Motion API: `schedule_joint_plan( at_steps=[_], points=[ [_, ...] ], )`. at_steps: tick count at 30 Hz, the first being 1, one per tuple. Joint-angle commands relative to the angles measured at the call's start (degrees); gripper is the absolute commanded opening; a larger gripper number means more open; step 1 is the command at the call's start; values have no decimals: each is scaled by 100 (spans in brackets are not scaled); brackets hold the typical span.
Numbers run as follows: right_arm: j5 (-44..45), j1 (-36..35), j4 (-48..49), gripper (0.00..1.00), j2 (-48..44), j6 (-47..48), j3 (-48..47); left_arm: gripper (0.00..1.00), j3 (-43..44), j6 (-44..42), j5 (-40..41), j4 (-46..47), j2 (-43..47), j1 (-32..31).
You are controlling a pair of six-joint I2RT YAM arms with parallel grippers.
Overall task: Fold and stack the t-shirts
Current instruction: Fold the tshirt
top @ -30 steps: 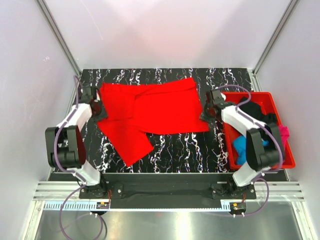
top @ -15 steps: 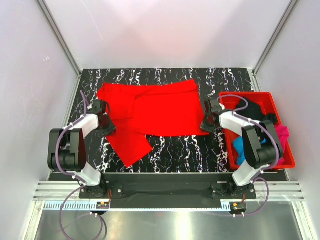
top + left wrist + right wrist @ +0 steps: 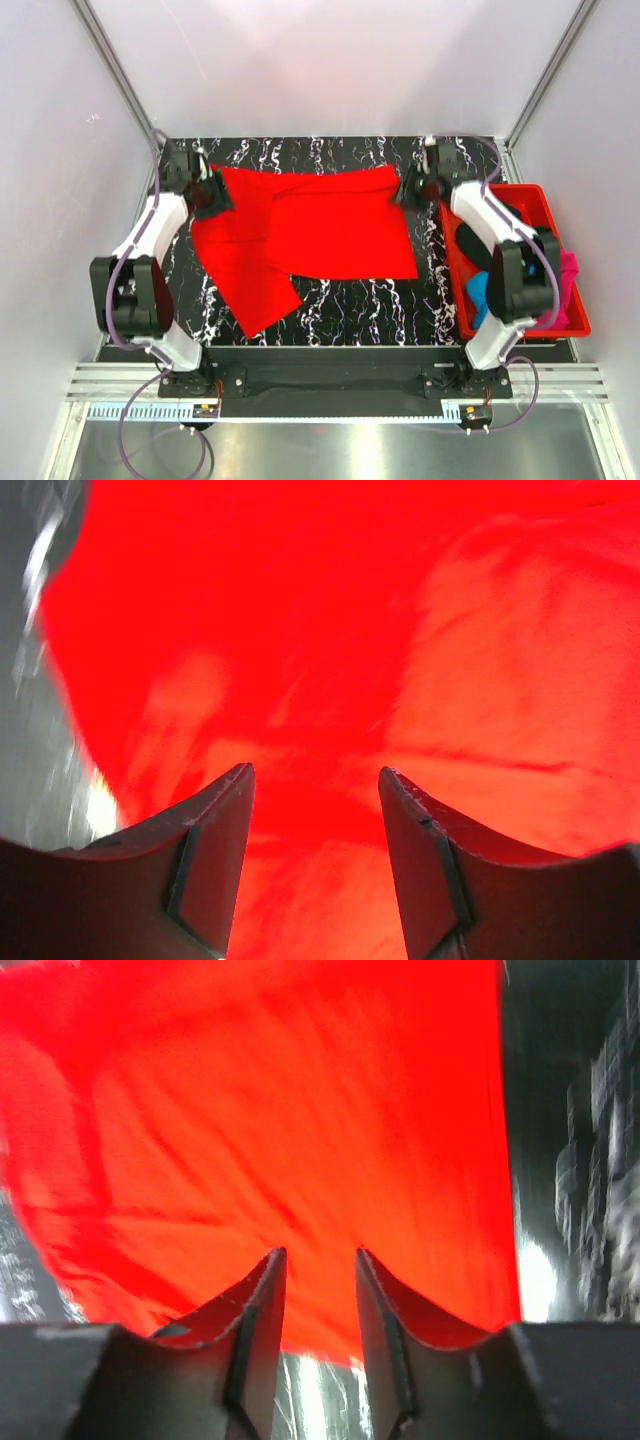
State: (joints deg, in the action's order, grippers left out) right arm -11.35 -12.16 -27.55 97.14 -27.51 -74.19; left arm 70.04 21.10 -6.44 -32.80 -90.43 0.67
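We see the left gripper (image 3: pixel 315 772), jaws widely parted, and the right gripper (image 3: pixel 320 1252), jaws narrowly parted, above far corners of the bright red soft cloth t-shirt (image 3: pixel 320 225).

The red t-shirt (image 3: pixel 320 225) is matt soft cloth, the marbled table (image 3: pixel 350 300) glossy, the bin (image 3: pixel 525 190) smooth plastic.

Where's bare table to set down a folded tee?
Best is the near table strip between the red t-shirt's lower edge and the red bin. A thin strip also runs behind the shirt. Crowded: its far corners, where the left pincer and right pincer sit, and the bin, holding more t-shirts.
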Motion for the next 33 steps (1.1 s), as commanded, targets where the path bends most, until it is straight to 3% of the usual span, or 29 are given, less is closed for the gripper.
schedule_joint_plan(
  at_steps=[1, 7, 11, 16, 21, 26, 33],
  points=[
    [-1551, 547, 109, 42, 1023, 956, -1373, 57, 878, -879, -850, 423, -719, -32],
    [-1853, 873, -162, 54, 2869, 1625, -3824, 56, 1967, -1328, -1000, 730, -1783, -268],
    [-1827, 953, -173, 55, 4414, 1425, -5811, 56, 2663, -1512, -930, 757, -2442, -435],
    [-2001, 1049, -93, 55, 5683, 924, -7107, 56, 3296, -1881, -526, 617, -3058, -646],
    [-2931, 1181, 1310, 55, 5965, 291, -6679, 56, 3604, -2277, -279, 617, -3428, -787],
    [-3259, 1181, 1480, 51, 6264, 9, -6863, 57, 3841, -2637, -244, 643, -3674, -893],
    [-3145, 1181, 1656, 33, 6220, 132, -6643, 57, 4105, -3235, 28, 493, -3965, -1104]
  ],
)
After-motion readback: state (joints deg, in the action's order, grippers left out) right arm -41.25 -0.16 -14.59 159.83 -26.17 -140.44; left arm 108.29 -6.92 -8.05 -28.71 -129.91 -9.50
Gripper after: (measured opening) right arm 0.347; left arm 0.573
